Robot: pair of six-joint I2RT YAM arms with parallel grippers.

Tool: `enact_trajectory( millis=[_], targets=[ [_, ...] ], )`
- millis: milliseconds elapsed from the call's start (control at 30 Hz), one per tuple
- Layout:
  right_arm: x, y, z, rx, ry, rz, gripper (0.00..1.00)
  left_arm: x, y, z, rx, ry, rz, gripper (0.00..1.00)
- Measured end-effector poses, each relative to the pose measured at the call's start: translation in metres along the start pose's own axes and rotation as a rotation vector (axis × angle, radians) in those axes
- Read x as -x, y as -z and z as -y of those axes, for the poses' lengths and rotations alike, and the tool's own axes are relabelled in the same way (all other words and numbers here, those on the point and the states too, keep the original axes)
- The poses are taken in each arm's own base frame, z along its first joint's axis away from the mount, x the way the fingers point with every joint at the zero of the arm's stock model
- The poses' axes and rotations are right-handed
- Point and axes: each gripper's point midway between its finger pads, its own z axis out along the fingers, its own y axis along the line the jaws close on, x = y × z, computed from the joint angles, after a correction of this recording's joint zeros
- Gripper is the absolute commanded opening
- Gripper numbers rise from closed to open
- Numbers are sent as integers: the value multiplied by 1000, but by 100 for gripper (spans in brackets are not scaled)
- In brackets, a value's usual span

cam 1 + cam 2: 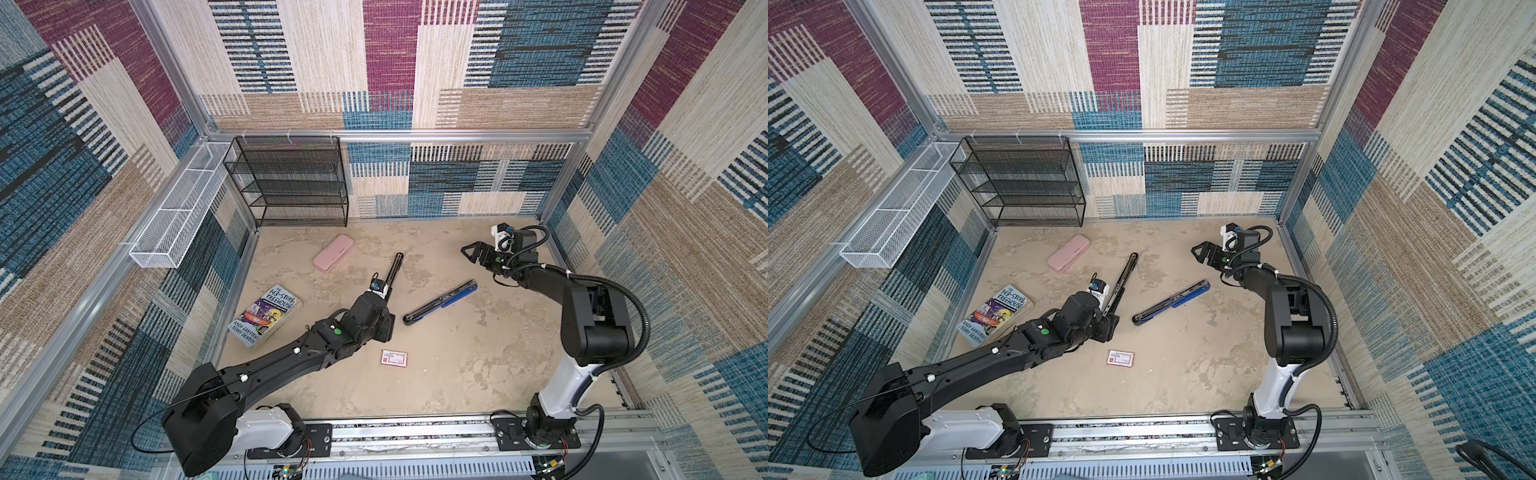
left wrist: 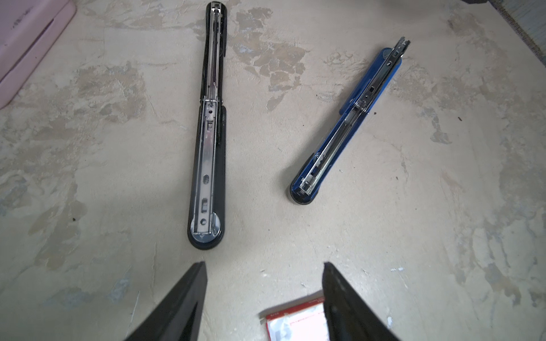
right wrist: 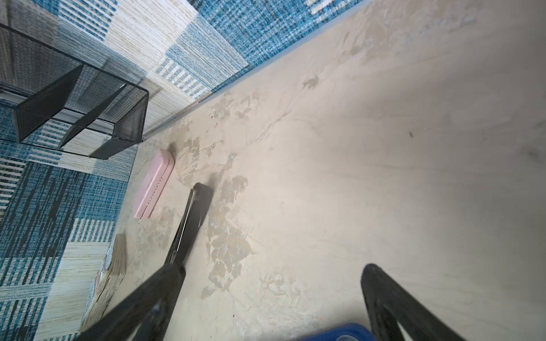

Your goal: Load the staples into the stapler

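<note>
Staple box [image 1: 394, 358] [image 1: 1121, 358]: lying flat near the front of the table [image 1: 457, 374] in both top views, black stapler [image 1: 394, 270] and blue stapler [image 1: 440, 302] lying opened behind it. Left wrist view: showing left gripper [image 2: 264, 264] hovering, fingers spread, box partly hidden behind one. Right wrist view: showing right gripper [image 3: 273, 265] hovering, fingers spread above the table.

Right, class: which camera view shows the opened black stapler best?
The left wrist view: the black stapler lies whole, unfolded flat, metal channel facing the camera. In both top views it is small, its near end under the left arm. The right wrist view shows it side-on, its near end behind the right gripper.
</note>
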Motion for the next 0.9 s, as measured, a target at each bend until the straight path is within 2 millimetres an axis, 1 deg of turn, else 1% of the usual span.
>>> enact_trajectory(
  millis=[33, 67, 100, 133, 167, 267, 400, 500, 567, 667, 900],
  targets=[
    [4, -16, -4, 14, 9, -20, 90, -4, -1, -2, 5, 8, -10, 65],
    [1, -35, -7, 29, 40, -36, 89, -11, -3, -4, 10, 13, -29, 65],
    [-20, -45, -6, 26, 36, -103, 89, -15, -5, -5, 10, 24, -47, 65],
    [-35, -46, -6, 23, 15, -157, 89, -18, -6, -6, 9, 31, -58, 65],
    [-45, -46, -6, 18, 12, -190, 89, -19, -7, -8, 15, 38, -64, 65],
    [-47, -45, -6, 22, 27, -198, 85, -20, -11, -11, 18, 63, -74, 65],
    [-57, -45, -7, 22, 32, -230, 83, -18, -13, -13, 13, 86, -76, 65],
    [-63, -42, -7, 21, 38, -241, 81, -18, -13, -14, 8, 98, -79, 65],
    [-71, -38, -6, 16, 30, -253, 80, -18, -14, -14, 3, 108, -84, 65],
    [-89, -26, -6, 10, 19, -275, 79, -19, -15, -19, 12, 122, -88, 65],
    [-135, 4, -18, 16, 16, -327, 77, -25, -24, -25, 20, 142, -124, 64]
  ],
)
